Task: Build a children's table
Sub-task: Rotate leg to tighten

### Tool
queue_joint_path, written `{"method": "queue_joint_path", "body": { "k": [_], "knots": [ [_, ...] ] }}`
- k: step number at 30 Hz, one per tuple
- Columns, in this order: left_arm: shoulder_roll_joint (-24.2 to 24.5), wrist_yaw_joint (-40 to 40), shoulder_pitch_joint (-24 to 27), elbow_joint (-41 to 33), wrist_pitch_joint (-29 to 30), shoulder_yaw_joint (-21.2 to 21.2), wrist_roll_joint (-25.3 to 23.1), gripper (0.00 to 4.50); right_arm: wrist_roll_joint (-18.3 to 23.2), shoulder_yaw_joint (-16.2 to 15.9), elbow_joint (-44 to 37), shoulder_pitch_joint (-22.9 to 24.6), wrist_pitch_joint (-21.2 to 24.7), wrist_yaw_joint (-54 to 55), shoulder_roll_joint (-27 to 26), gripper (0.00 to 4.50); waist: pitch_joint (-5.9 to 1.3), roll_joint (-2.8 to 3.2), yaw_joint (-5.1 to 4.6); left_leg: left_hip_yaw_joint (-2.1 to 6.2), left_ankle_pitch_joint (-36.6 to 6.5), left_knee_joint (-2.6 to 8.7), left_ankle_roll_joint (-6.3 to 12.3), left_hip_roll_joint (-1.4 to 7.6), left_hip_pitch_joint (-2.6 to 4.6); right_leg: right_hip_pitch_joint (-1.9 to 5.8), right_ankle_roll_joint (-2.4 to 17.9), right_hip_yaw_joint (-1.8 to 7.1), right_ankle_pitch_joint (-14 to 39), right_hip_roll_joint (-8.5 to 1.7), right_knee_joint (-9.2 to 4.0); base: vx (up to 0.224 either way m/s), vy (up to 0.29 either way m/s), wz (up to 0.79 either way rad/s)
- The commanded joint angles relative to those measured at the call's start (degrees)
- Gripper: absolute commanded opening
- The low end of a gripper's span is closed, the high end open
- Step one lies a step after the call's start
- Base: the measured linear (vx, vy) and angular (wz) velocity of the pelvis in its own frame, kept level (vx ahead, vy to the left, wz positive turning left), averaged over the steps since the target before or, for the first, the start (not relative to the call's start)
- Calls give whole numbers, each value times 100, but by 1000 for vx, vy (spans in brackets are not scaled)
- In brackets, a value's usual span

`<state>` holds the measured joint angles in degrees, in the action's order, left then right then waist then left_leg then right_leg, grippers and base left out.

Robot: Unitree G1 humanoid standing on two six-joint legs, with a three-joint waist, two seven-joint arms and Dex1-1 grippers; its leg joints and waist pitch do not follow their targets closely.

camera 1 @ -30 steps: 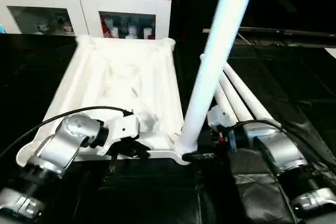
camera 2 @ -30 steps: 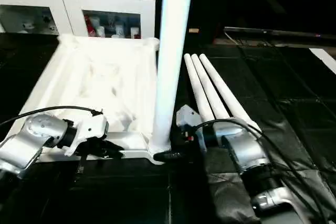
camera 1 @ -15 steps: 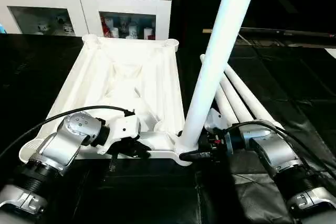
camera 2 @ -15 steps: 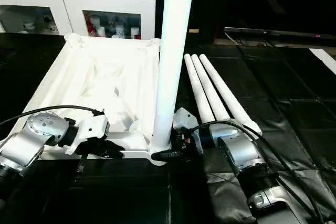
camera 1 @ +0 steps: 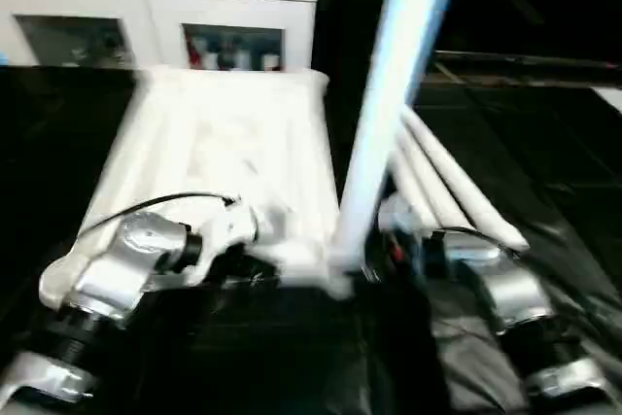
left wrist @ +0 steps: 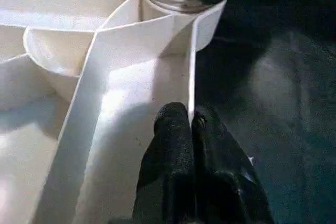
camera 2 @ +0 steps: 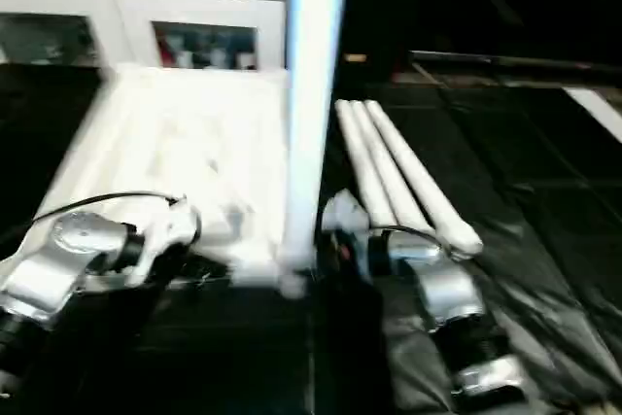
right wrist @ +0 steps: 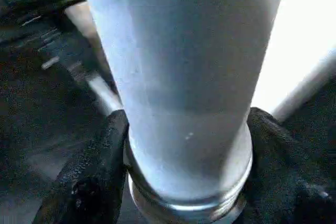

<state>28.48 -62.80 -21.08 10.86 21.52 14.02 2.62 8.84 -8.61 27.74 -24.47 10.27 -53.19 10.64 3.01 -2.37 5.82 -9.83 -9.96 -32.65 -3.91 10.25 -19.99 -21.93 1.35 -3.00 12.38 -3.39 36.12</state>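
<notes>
White plastic rectangular tabletop (camera 1: 224, 143): upside down on black floor. One long round white leg (camera 1: 389, 94) upright in near corner socket, right tool (right wrist: 184, 182) clamped round base. Left tool (left wrist: 190, 129) pinches rim wall. Three legs (camera 2: 398, 172) lie beside, unfitted.

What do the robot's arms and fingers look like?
Both forearms are shiny silver and rounded, like metal tubes, with ribbed rings near the bottom. The left arm has a white wrist block and a thin black cable arching over it. The right arm has black cables and a small red spot at its wrist. Each tool has two chunky black fingers.
</notes>
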Motion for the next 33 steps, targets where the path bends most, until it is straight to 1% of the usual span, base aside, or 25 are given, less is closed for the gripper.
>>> {"method": "queue_joint_path", "body": {
  "k": [1, 2, 3, 4, 5, 6, 7, 8, 9, 10, 12, 14, 15, 17, 19, 20, 21, 22, 24, 25, 27, 28, 29, 31, 33],
  "knots": [
    [-374, 483, 126, -328, 164, 11, 165, 0, 95, -220, -29, -78, 145, 359, -522, 275, -283, 60, -7, 140, -1617, 415, -134, 303, 9, 207, 968, 301, 1851, -528, -550, 0, 0, 0],
    [-512, 750, 286, -626, 375, -72, 143, 0, 78, -187, 4, -125, 231, 663, -772, 275, -300, 70, -43, 139, -1552, 406, -121, 289, 1, 215, 918, 297, 1884, -515, -550, 0, 0, 0],
    [-695, 1038, 474, -1056, 724, -132, 84, 0, -32, -222, 59, -196, 285, 959, -1027, 275, -308, 40, -64, 134, -1465, 408, -121, 304, 0, 216, 942, 296, 1751, -507, -532, 0, 0, 0],
    [-783, 1165, 561, -1265, 899, -147, 47, 0, -92, -250, 80, -224, 302, 1069, -1135, 275, -295, 47, -118, 149, -1251, 426, -97, 296, -79, 262, 977, 281, 1481, -489, -498, 0, 0, 0],
    [-867, 1268, 627, -1446, 1075, -147, 49, 0, -170, -271, 113, -251, 310, 1220, -1216, 275, -310, 50, -133, 119, -1188, 393, -44, 281, -27, 225, 983, 291, 1362, -477, -515, 0, 0, 0],
    [-922, 1349, 668, -1588, 1192, -105, 51, 0, -216, -301, 158, -266, 282, 1268, -1253, 275, -321, 63, -143, 110, -1151, 372, -29, 288, -9, 215, 1029, 301, 1240, -480, -493, 0, 0, 0],
    [-955, 1392, 684, -1663, 1259, -67, 64, 0, -285, -354, 193, -268, 216, 1277, -1242, 275, -316, 34, -158, 103, -1056, 367, 57, 275, -34, 231, 1087, 295, 1105, -473, -487, 0, 0, 0],
    [-981, 1425, 686, -1700, 1296, -33, 67, 0, -336, -389, 217, -264, 157, 1279, -1223, 331, -321, 3, -161, 82, -970, 353, 129, 271, -28, 226, 1101, 296, 987, -463, -497, 0, 0, 0],
    [-992, 1465, 692, -1739, 1333, -11, 70, 0, -368, -407, 223, -258, 130, 1293, -1217, 345, -323, 25, -142, 83, -853, 348, 181, 268, -33, 237, 1107, 295, 835, -461, -479, 0, 0, 0],
    [-985, 1479, 670, -1717, 1322, 3, 55, 0, -358, -389, 214, -250, 118, 1276, -1201, 345, -318, 22, -143, 80, -829, 351, 203, 271, -33, 233, 1109, 294, 776, -456, -480, 0, 0, 0],
    [-970, 1490, 652, -1697, 1311, 12, 37, 0, -345, -367, 204, -246, 117, 1265, -1191, 355, -324, 34, -136, 82, -772, 348, 252, 270, -28, 240, 1122, 291, 621, -453, -467, 0, 0, 0],
    [-894, 1483, 614, -1633, 1280, -13, -47, 0, -362, -339, 191, -248, 84, 1230, -1133, 388, -315, 36, -127, 80, -832, 353, 261, 271, -14, 235, 1131, 289, 626, -452, -471, 0, 0, 0],
    [-880, 1477, 611, -1631, 1293, -33, -70, 0, -370, -328, 179, -248, 80, 1221, -1117, 388, -310, 32, -129, 78, -857, 355, 256, 269, -17, 236, 1123, 291, 660, -453, -477, 0, 0, 0],
    [-755, 1398, 583, -1579, 1298, -101, -121, 0, -392, -327, 116, -228, -7, 1027, -954, 401, -307, 79, -118, 88, -994, 361, 199, 273, -3, 232, 1084, 292, 851, -465, -495, 0, 0, 0],
    [-698, 1369, 577, -1568, 1289, -96, -127, 0, -396, -329, 110, -221, -53, 955, -898, 428, -311, 63, -113, 88, -1002, 360, 187, 274, -7, 239, 1081, 294, 811, -460, -491, 0, 0, 0],
    [-599, 1306, 562, -1533, 1219, -77, -142, 0, -407, -311, 112, -211, -140, 817, -782, 436, -314, 67, -104, 88, -976, 357, 189, 275, -5, 236, 1090, 292, 737, -457, -484, 0, 0, 0],
    [-513, 1205, 529, -1468, 1170, -100, -101, 0, -418, -280, 113, -209, -203, 643, -604, 440, -320, 57, -94, 83, -952, 347, 222, 267, -4, 245, 1104, 291, 662, -455, -478, 0, 0, 0],
    [-503, 1191, 524, -1458, 1163, -105, -95, 0, -419, -275, 114, -209, -210, 619, -579, 445, -322, 57, -90, 82, -920, 343, 239, 267, -7, 248, 1112, 293, 610, -455, -472, 0, 0, 0],
    [-274, 849, 427, -1240, 842, -91, -43, 0, -289, -221, 1, -197, -292, 51, -191, 445, -327, 64, -61, 76, -863, 332, 283, 269, 3, 245, 1154, 295, 442, -451, -454, 0, 0, 0],
    [-226, 747, 411, -1203, 766, -84, -21, 0, -262, -237, -38, -186, -327, -120, -95, 445, -321, 81, -40, 87, -861, 333, 291, 262, 1, 255, 1150, 286, 450, -447, -465, 0, 0, 0],
    [-107, 447, 366, -1126, 615, -74, 69, 0, -193, -290, -122, -170, -375, -585, 168, 445, -327, 68, -26, 84, -896, 326, 336, 272, -1, 259, 1193, 282, 370, -452, -453, 0, 0, 0],
    [-76, 358, 350, -1111, 586, -70, 100, 0, -166, -291, -128, -179, -367, -702, 238, 445, -329, 74, -20, 79, -907, 324, 344, 272, 7, 255, 1209, 282, 373, -455, -451, 0, 0, 0],
    [40, 128, 317, -1072, 451, -9, 136, 0, -87, -261, -112, -229, -312, -964, 383, 445, -325, 67, -11, 83, -924, 324, 353, 271, 5, 259, 1232, 279, 404, -456, -457, 0, 0, 0],
    [173, -102, 290, -1033, 311, 76, 141, 0, -32, -250, -95, -277, -263, -1191, 513, 445, -322, 64, 9, 85, -963, 324, 363, 276, 3, 256, 1248, 276, 495, -462, -462, 0, 0, 0],
    [374, -485, 237, -900, 31, 219, 130, 0, -55, -314, -25, -375, -300, -1537, 746, 445, -320, 62, 21, 87, -1010, 330, 349, 290, 13, 248, 1259, 266, 584, -462, -464, 0, 0, 0]
  ]
}}
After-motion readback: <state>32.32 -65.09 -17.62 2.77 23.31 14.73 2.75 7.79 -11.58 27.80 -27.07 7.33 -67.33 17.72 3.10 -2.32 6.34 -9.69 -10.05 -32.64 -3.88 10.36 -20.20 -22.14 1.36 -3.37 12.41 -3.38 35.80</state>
